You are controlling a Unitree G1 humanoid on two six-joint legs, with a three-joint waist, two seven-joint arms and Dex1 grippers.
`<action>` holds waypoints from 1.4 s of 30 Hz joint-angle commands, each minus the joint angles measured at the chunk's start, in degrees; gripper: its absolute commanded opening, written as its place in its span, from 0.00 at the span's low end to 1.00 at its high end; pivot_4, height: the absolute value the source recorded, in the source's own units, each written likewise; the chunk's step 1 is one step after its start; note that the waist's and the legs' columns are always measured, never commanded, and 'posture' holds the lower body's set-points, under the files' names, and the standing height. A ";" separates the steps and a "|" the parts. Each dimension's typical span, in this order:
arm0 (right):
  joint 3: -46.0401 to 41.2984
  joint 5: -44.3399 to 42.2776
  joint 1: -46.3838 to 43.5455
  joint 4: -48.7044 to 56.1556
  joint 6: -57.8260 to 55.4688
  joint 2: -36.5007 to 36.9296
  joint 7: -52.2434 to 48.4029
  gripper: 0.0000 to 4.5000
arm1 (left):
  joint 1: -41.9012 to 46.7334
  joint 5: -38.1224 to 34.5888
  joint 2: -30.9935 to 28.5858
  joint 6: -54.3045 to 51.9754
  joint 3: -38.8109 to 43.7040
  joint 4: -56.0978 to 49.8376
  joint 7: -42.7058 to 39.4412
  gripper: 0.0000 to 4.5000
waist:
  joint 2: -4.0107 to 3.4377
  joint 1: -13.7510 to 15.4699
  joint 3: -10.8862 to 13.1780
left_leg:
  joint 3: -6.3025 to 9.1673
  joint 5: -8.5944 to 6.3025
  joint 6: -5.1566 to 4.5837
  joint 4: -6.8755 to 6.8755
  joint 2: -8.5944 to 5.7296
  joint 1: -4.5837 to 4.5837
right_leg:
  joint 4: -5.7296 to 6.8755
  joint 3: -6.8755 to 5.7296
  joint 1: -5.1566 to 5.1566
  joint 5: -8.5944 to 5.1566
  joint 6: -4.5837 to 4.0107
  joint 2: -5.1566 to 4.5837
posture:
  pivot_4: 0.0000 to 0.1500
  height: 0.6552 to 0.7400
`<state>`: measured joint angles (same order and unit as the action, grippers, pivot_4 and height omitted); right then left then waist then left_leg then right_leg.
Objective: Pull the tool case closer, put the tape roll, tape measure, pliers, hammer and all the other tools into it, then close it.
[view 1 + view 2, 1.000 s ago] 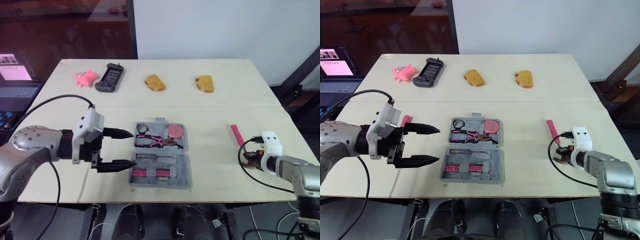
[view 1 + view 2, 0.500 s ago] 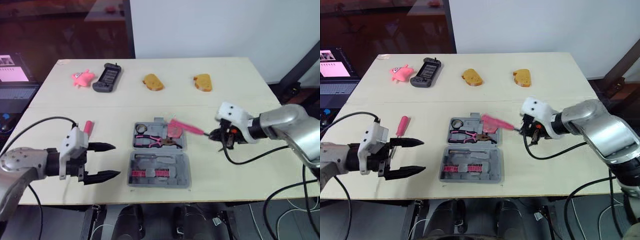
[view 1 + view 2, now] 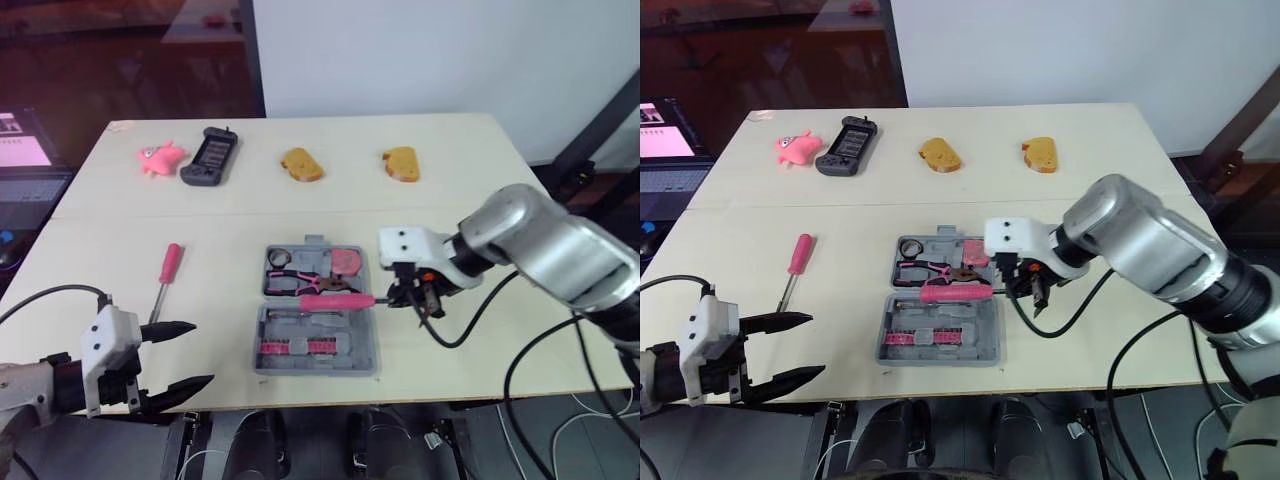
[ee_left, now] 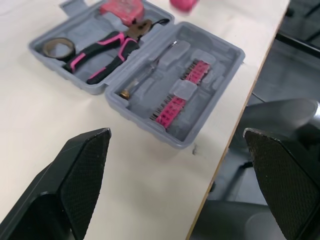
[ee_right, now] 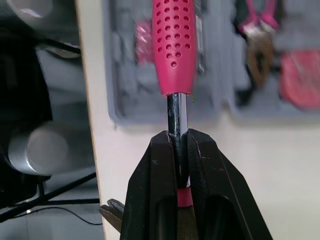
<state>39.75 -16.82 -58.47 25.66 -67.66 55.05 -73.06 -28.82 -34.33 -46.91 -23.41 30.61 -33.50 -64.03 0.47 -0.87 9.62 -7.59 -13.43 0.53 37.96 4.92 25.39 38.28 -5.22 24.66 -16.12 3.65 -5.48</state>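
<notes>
Well beyond case (image 3: 365, 330): toast (image 3: 304, 165), controller (image 3: 207, 156), toy (image 3: 157, 158)

No lettering is legible anywhere (laptop screen (image 3: 660, 142) included).

The left arm lies low at the robot's left, its forearm pointing to the right. The left gripper (image 3: 196, 353) gapes wide, its two black fingers (image 4: 82, 170) splayed well apart with nothing between them. The right arm reaches in from the right with the elbow bent and the forearm turned leftward. The right gripper (image 5: 178, 137) is pinched tight on the thin black shaft of a pink-handled hammer (image 5: 173, 45), whose handle points to the robot's left.
</notes>
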 commanded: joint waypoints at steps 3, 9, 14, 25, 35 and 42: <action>5.81 2.60 -2.03 1.73 -3.48 -1.92 2.87 0.01 | -3.08 -0.80 1.31 0.94 4.09 -2.82 0.63 1.00 | 0.01 0.19 0.00 | -0.01 -0.02 -0.04 0.05 -0.05 0.01 | -0.02 -0.01 0.01 -0.07 -0.13 -0.08 | 1.00 0.75; 9.68 3.77 -3.67 -1.56 -7.84 -7.04 7.31 0.01 | -4.98 -0.88 2.62 1.93 5.91 -2.17 0.31 1.00 | 0.01 -0.32 -0.01 | -0.01 -0.04 -0.07 0.07 -0.04 0.01 | 0.01 -0.01 -0.02 -0.07 -0.13 -0.04 | 1.00 0.75; 10.96 3.27 -4.09 -3.72 -10.62 -11.24 10.52 0.01 | -4.18 -1.30 2.74 1.24 6.09 -2.90 1.40 1.00 | 0.01 -0.26 -0.01 | -0.03 -0.04 -0.07 0.04 -0.03 0.01 | 0.02 -0.01 0.00 0.01 0.02 -0.02 | 1.00 0.75; 13.17 2.72 -3.39 -7.70 -11.76 -17.08 16.05 0.01 | -4.32 -0.90 2.34 0.77 5.96 -2.74 2.58 1.00 | 0.02 -0.29 -0.02 | -0.04 -0.04 -0.07 0.04 -0.04 0.01 | 0.02 -0.02 0.00 0.01 0.02 -0.03 | 1.00 0.75; 15.78 3.29 -4.33 -11.74 -9.82 -22.01 18.13 0.01 | -5.67 -0.85 2.09 1.03 7.87 -2.51 1.67 1.00 | 0.03 -0.29 -0.02 | -0.05 -0.04 -0.06 0.04 -0.04 0.02 | 0.02 -0.02 0.00 0.01 0.02 -0.03 | 1.00 0.75; 16.02 3.79 -4.08 -14.65 -8.08 -24.68 19.47 0.01 | -7.10 -0.46 2.19 1.36 8.58 -2.86 0.92 1.00 | 0.03 -0.29 -0.02 | -0.06 -0.05 -0.06 0.03 -0.04 0.02 | 0.02 -0.02 0.01 0.01 0.02 -0.03 | 1.00 0.75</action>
<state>56.00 -13.70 -61.29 10.85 -76.50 30.86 -54.10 -35.43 -34.69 -44.47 -23.12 37.19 -35.04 -62.48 0.50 -1.16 9.60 -7.65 -13.48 0.47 37.99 4.88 25.41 38.30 -5.24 24.67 -16.11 3.67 -5.51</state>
